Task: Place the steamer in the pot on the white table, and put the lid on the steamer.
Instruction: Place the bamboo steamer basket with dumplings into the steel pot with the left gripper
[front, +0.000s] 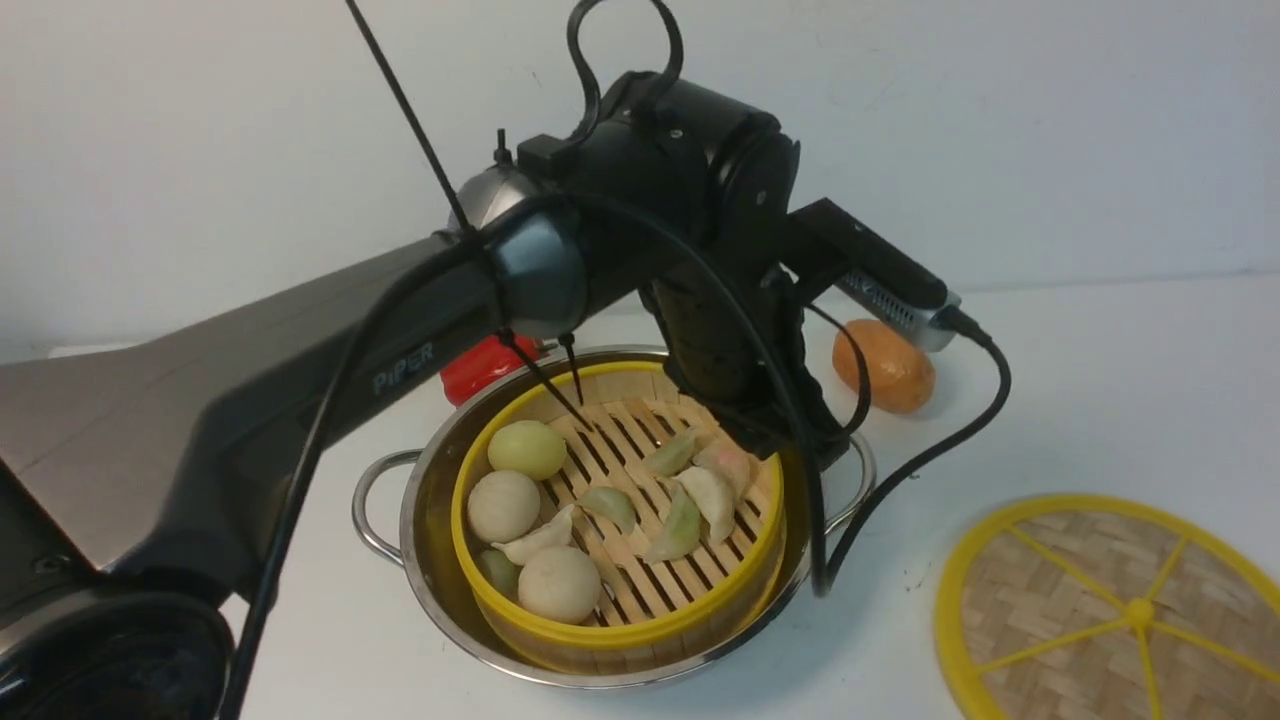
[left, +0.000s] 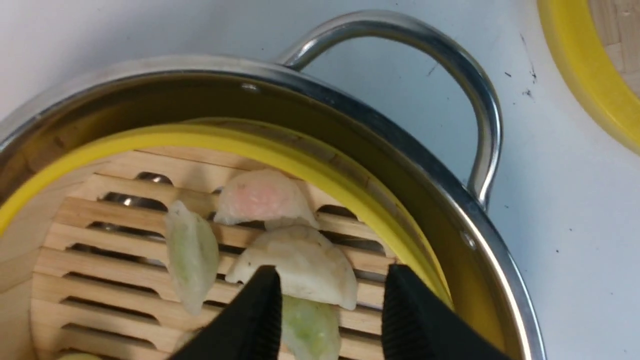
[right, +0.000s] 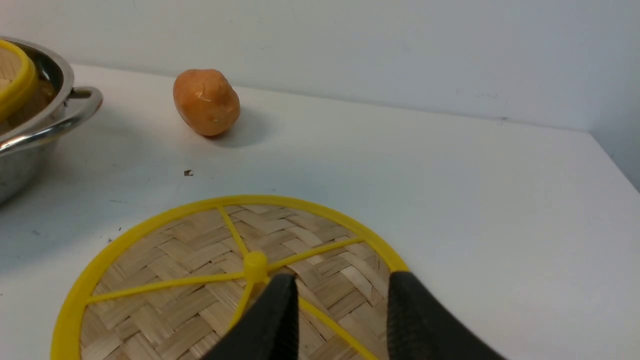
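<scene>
You see one steamer (front: 620, 625) upright, mouth up, inside the one pot (front: 428, 505); one lid (front: 1100, 600) flat, knob up, right of the pot. Left gripper (left: 330, 280) and right gripper (right: 341, 280): jaws apart, empty

One pot (front: 428, 505), one steamer (front: 620, 630), one lid (front: 1080, 590), one potato (front: 885, 366).
</scene>
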